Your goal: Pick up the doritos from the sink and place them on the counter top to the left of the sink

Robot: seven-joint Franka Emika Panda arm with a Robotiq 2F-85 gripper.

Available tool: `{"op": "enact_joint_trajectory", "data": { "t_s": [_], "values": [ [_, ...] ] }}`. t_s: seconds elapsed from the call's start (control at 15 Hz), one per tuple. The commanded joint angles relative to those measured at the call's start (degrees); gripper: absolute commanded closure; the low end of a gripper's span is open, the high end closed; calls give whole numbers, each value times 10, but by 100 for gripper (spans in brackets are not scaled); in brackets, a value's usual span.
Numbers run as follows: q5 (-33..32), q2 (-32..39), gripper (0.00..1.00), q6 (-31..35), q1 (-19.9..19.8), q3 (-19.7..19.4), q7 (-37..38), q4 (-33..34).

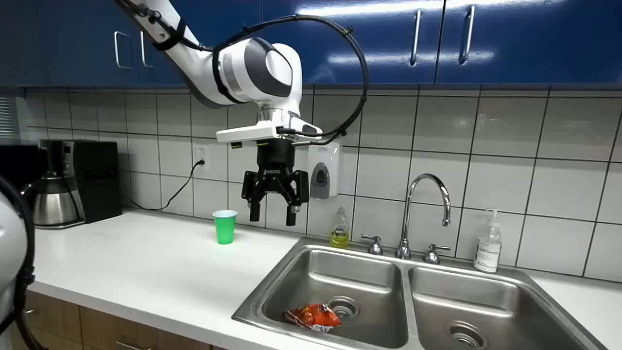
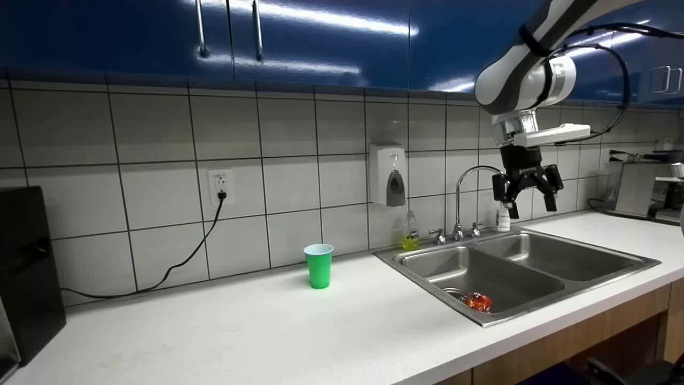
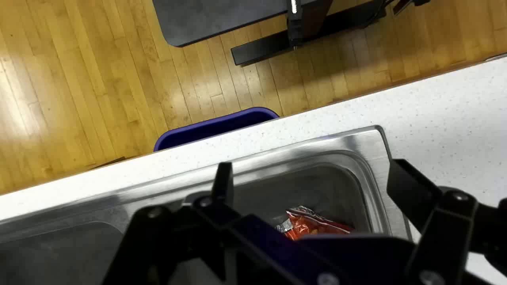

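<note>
Nearest the lens in the wrist view, the gripper [image 3: 309,178] stands with jaws wide and nothing in its grip, likely to straddle the red Doritos bag [image 3: 311,225] lying in the sink [image 3: 372,158]; past the speckled counter top [image 3: 447,130] runs a wooden floor [image 3: 99,79]. In an exterior view the gripper points down, well above the bag, presumably for an approach from above; the bag rests close by the drain [image 1: 344,308]. In an exterior view a green cup [image 2: 319,268] stands near the tiled wall [image 2: 291,184], left of the sink, the probable landing side.
</note>
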Motion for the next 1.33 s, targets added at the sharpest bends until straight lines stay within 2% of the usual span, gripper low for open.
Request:
{"op": "enact_joint_trajectory", "data": {
  "t_s": [0.0,0.33,0.53,1.27],
  "values": [
    [0,1,0,-2,1,-1,0,1],
    [0,1,0,-2,1,-1,0,1],
    [3,28,0,26,0,-1,21,5],
    [31,237,0,195,-1,-19,55,60]
  ]
}}
